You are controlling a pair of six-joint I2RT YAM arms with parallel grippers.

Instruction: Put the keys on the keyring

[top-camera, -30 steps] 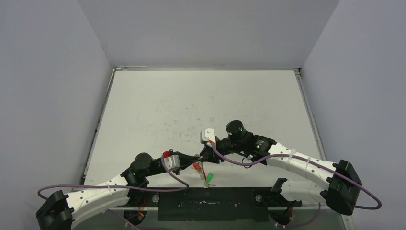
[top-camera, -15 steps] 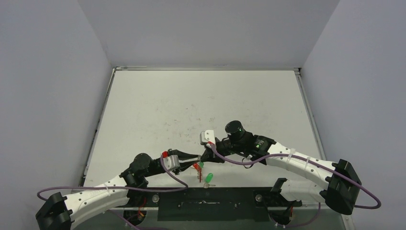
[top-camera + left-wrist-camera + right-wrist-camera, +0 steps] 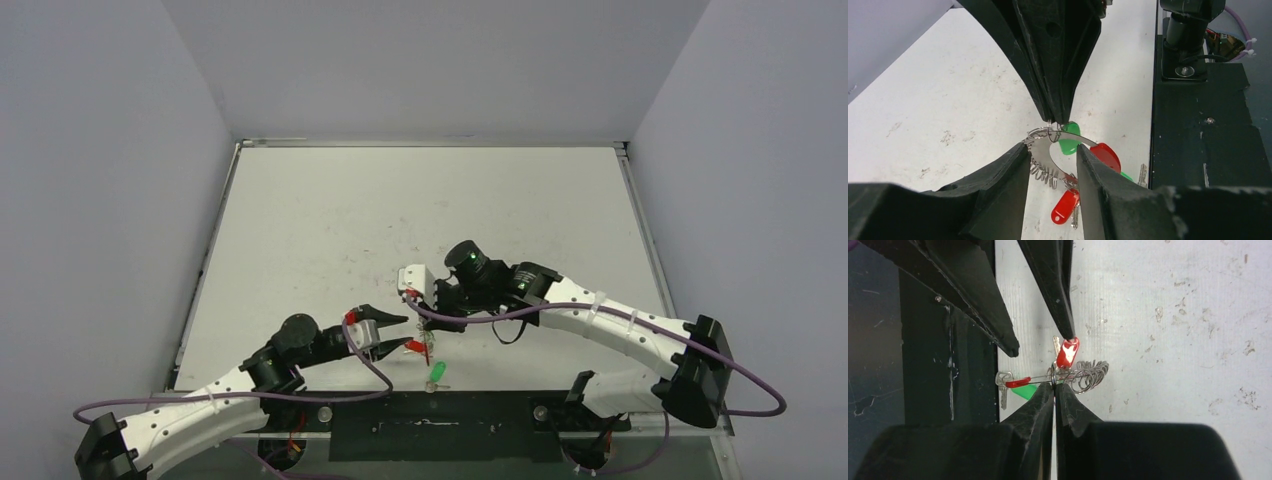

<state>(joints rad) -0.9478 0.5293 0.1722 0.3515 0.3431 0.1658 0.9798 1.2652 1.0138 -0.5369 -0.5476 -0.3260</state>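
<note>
Two grippers meet low over the near edge of the scuffed white table (image 3: 400, 220). The right gripper (image 3: 1053, 388) is pinched tight on the big silvery coiled keyring (image 3: 1090, 374) with its red-headed keys. The left gripper (image 3: 1052, 152) stands parted, just short of the ring. One green-headed key (image 3: 1068, 142) hangs beside the pinch. A second green key (image 3: 437, 372) lies on the table, nearer the left arm. Grey walls close round.

Two green keys (image 3: 1068, 143), one keyring (image 3: 1088, 375)
</note>
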